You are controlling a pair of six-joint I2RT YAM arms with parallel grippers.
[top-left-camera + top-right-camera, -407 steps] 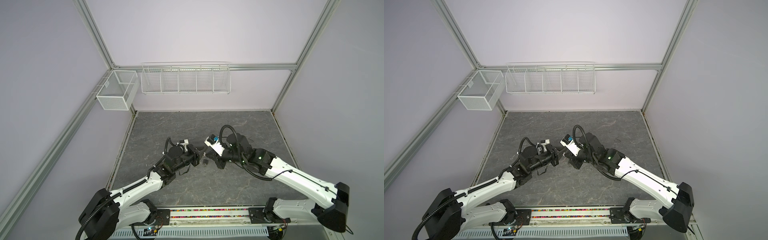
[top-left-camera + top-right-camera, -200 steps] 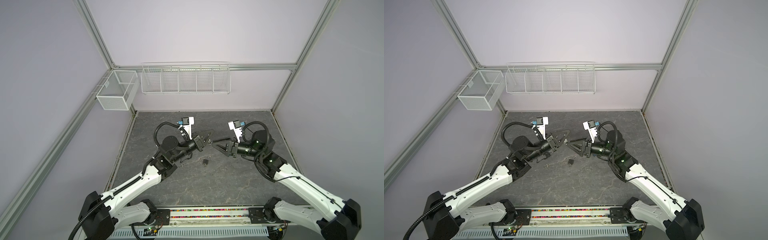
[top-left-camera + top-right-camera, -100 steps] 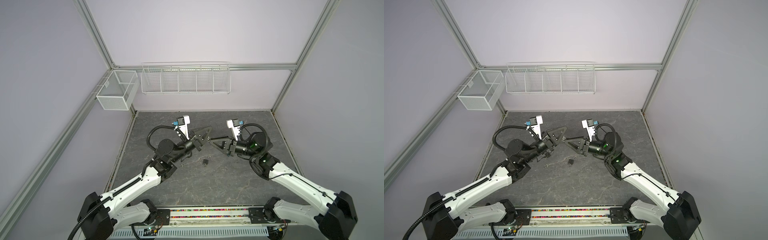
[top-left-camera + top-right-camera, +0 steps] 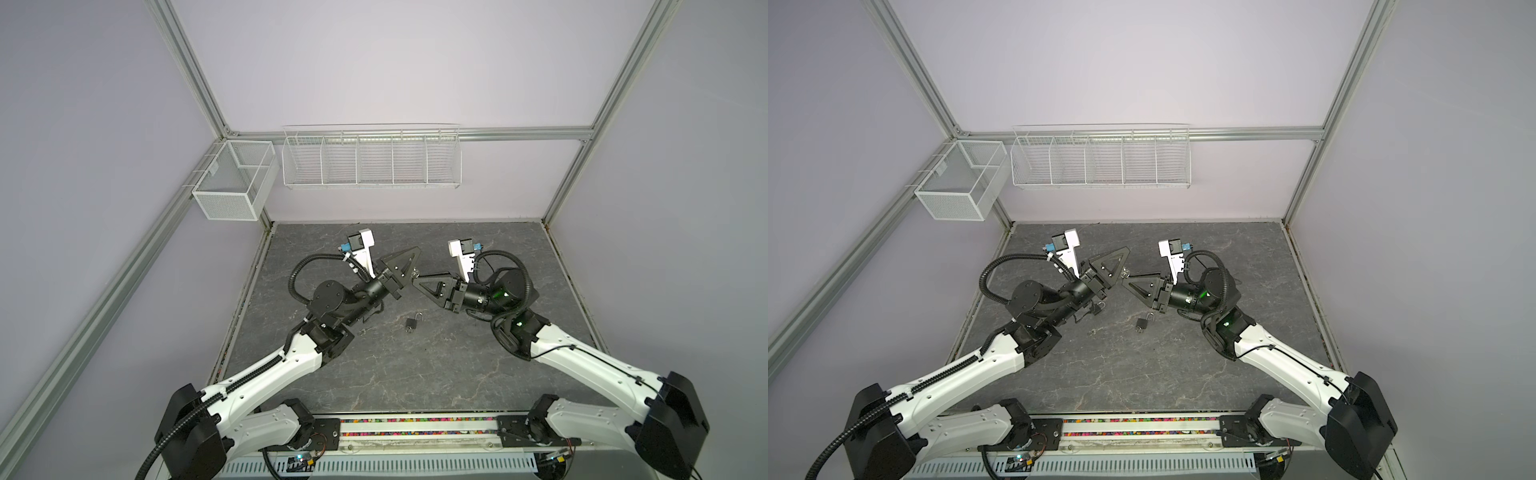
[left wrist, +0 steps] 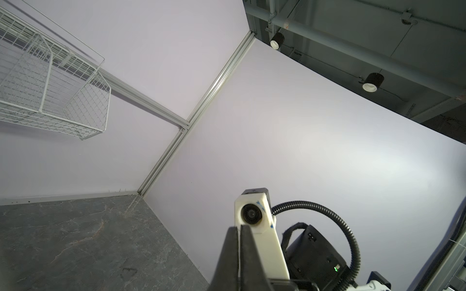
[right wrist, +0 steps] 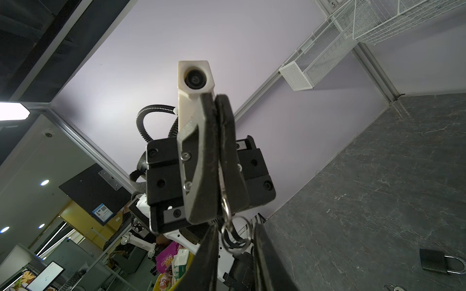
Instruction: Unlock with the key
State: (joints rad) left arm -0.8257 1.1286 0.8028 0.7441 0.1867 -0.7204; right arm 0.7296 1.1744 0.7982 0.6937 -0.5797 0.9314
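My left gripper [image 4: 417, 249] [image 6: 215, 97] is raised above the table and shut on a silver key [image 6: 223, 186] [image 4: 1124, 273]. The key sticks out of the fingers' lower edge, and its key ring [image 6: 237, 234] hangs below. My right gripper [image 6: 235, 224] [image 4: 413, 279] faces it tip to tip. It is open, with one finger on each side of the ring and a narrow gap. In the left wrist view the left gripper [image 5: 239, 228] shows no gap and the key is hidden. A dark padlock [image 4: 411, 325] [image 4: 1143, 324] [image 6: 432, 260] lies on the grey table below both grippers.
A second small padlock [image 4: 1099, 307] lies under the left arm, and a loose key [image 4: 363, 331] lies beside it on the table. A white wire rack [image 4: 371, 156] and a mesh box [image 4: 232, 183] hang on the back and left walls.
Both grippers have come together above the table until their tips meet. The right jaws have narrowed round the hanging key ring. The padlock has stayed where it lay.
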